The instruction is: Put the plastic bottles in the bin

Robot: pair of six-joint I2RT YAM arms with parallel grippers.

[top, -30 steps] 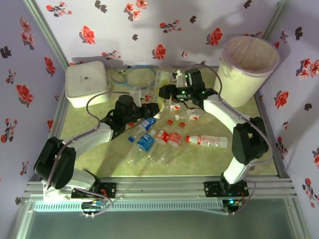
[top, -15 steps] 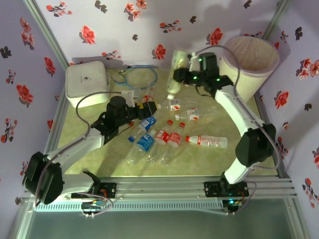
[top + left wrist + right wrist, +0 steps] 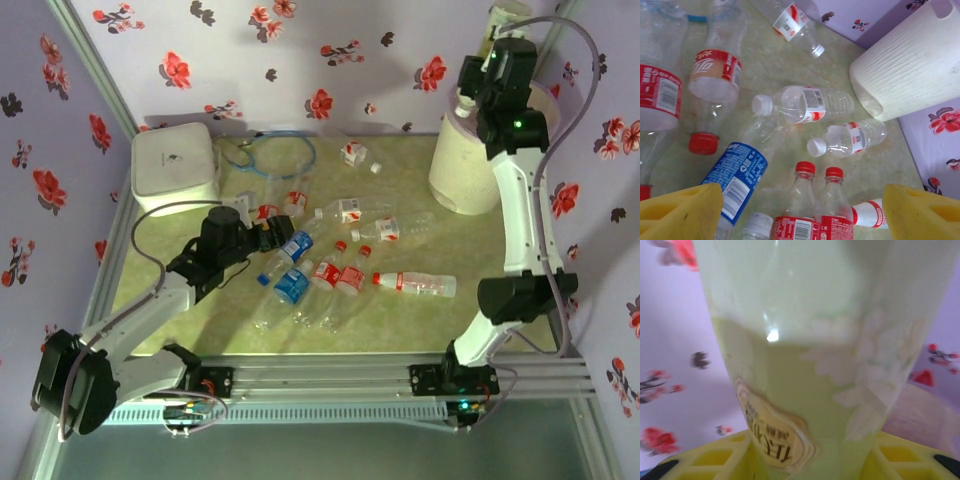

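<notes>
Several plastic bottles [image 3: 340, 275] lie scattered on the green table, most with red caps and red-white labels, two with blue labels [image 3: 735, 175]. My left gripper [image 3: 278, 238] hovers low at the cluster's left side and is open. Its yellow fingers [image 3: 685, 212] stand wide apart above two red-capped bottles [image 3: 805, 200], holding nothing. My right gripper [image 3: 505, 45] is raised high over the cream bin [image 3: 455, 170] at the back right. It is shut on a pale green-labelled bottle [image 3: 815, 365] that stands up out of the jaws. The arm hides much of the bin's mouth.
A flat white square box [image 3: 175, 165] sits at the back left with a blue cable loop [image 3: 270, 155] beside it. Floral walls close in the back and both sides. The bin's ribbed side [image 3: 910, 65] stands just beyond the far bottles.
My right arm has carried the green-labelled bottle from the middle of the table up to above the bin. My left gripper has opened and drawn back slightly to the left.
</notes>
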